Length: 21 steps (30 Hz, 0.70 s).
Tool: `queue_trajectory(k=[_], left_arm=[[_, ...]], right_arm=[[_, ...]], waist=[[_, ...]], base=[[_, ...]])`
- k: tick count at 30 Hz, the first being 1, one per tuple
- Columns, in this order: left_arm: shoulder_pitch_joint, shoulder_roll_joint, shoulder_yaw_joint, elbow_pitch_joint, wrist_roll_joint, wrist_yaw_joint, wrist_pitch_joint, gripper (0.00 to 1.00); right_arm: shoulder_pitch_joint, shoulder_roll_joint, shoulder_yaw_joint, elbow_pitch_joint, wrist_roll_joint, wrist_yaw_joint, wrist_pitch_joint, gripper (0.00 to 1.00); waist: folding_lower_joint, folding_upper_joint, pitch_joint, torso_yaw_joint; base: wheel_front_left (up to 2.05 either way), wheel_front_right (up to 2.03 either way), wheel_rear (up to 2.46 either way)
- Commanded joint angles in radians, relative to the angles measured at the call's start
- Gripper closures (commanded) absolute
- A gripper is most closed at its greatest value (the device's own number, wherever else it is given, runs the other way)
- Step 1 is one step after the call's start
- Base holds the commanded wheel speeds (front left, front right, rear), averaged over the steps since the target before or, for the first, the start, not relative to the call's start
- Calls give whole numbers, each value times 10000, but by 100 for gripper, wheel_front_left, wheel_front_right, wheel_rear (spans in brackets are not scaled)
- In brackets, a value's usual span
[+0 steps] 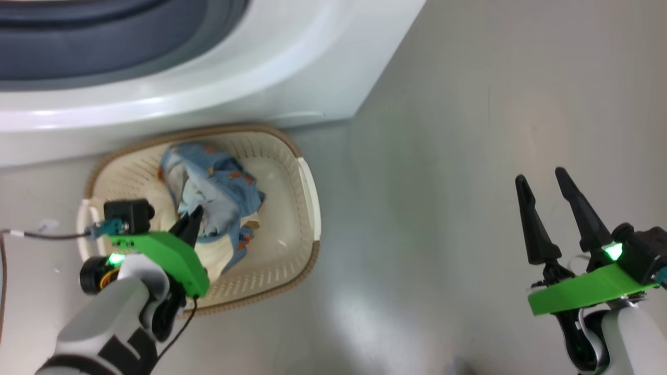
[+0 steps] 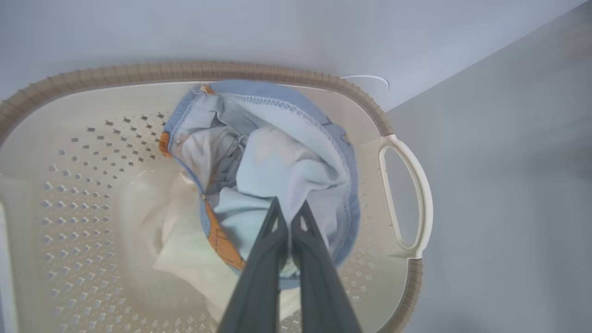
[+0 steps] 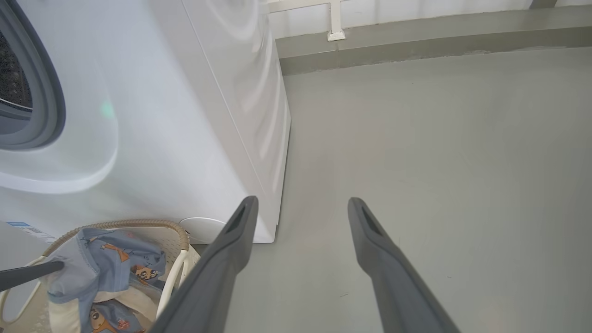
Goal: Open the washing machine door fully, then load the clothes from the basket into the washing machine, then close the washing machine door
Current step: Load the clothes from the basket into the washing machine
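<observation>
Light blue cloth with little orange patches: there are the clothes point(image 1: 219, 192), heaped with cream-white pieces in the basket point(image 1: 284, 224). The basket sits on the grey floor point(image 1: 469, 156) at about 8 o'clock in the head view, tucked just beside the front of the washing machine point(image 1: 312, 62). The left gripper point(image 2: 290, 207) is down in the pile, its two dark fingers pressed together and pinching a fold of pale blue cloth at the tips. The left wrist view has the cloth bunched right where they meet. The white machine takes up 10 to 12 o'clock, with its grey-blue gasket point(image 1: 78, 47) at the top edge. Over at 4 o'clock the right gripper point(image 1: 542, 177) hangs above bare floor, well apart from the basket, fingers spread wide.
</observation>
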Motion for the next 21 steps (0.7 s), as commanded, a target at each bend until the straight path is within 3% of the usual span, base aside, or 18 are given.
queue_trajectory(k=[1,9,21], left_arm=[[290,344,477,-164,287,-17,-105,100],[1910,358,3103,-865,2348,-17,-106,100],[3804,-68,6235,-2463,5125,-17,-106,100]], right_arm=[[386,-165,210,-144,44,16,-74,0],[1116,-311,373,181,146,16,-74,0],[2134,-750,411,351,331,16,-74,0]], waist=[[0,0,-1052,467],[0,0,-2580,927],[0,0,-4241,1518]], base=[[0,0,0],[0,0,0],[0,0,0]])
